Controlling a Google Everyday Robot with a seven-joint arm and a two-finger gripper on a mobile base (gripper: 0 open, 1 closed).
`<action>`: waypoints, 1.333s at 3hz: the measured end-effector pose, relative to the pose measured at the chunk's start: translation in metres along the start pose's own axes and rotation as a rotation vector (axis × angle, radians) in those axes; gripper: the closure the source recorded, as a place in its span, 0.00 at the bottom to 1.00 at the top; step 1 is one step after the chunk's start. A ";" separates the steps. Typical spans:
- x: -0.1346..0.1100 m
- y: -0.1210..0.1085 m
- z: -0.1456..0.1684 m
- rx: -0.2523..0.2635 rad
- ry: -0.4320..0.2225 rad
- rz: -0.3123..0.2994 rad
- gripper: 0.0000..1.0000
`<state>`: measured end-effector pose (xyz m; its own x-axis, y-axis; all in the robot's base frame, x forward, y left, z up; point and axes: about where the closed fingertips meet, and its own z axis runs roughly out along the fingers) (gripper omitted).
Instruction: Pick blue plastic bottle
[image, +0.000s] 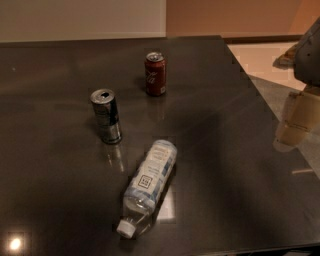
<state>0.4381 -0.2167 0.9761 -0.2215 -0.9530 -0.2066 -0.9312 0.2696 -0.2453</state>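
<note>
The blue plastic bottle (150, 182) lies on its side on the dark table (225, 200), near the front centre. It is clear, with a white and pale-blue label and a small dark square logo. Its white cap (126, 228) points toward the front edge. My gripper (292, 122) hangs at the far right of the view, over the table's right edge. It is well to the right of the bottle and touches nothing.
A silver-and-blue can (106, 116) stands upright behind and left of the bottle. A red soda can (155, 74) stands upright further back. The table's right edge runs diagonally, with pale floor (260, 57) beyond it.
</note>
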 end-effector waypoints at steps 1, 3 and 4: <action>0.000 0.000 0.000 0.000 0.000 0.000 0.00; -0.024 0.000 0.009 -0.023 -0.044 -0.090 0.00; -0.057 0.005 0.024 -0.041 -0.079 -0.235 0.00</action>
<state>0.4533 -0.1574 0.9643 0.0245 -0.9747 -0.2223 -0.9658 0.0344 -0.2571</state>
